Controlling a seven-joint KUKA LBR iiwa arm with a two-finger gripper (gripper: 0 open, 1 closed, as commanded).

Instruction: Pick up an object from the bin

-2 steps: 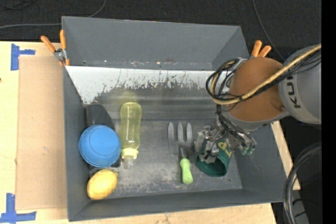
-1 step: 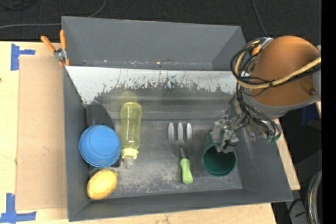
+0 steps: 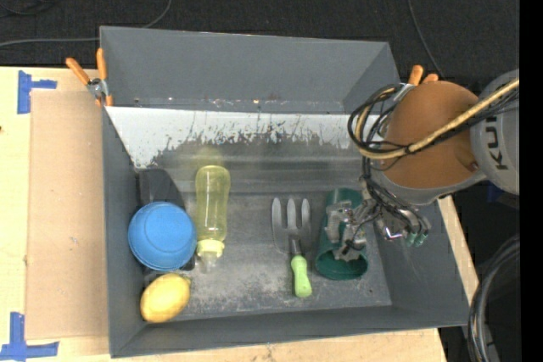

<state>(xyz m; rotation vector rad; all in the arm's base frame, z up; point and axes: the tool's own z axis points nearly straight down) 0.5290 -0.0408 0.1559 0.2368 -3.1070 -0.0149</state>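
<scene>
My gripper point(image 3: 346, 243) is low at the right side of the bin floor, right over a dark green cup-like thing point(image 3: 341, 265) lying there. Its metal fingers reach down onto the green thing's upper part; whether they close on it is hidden by the gripper body. Just left of it lies a grey fork-like tool with a green handle point(image 3: 293, 240), its tines pointing to the back wall.
Further left lie a clear yellow bottle point(image 3: 211, 206), a blue ball-shaped thing point(image 3: 161, 236) with a dark block point(image 3: 158, 186) behind it, and a yellow lemon point(image 3: 165, 298) at the front left corner. The arm's orange cover and cables hang over the bin's right rim.
</scene>
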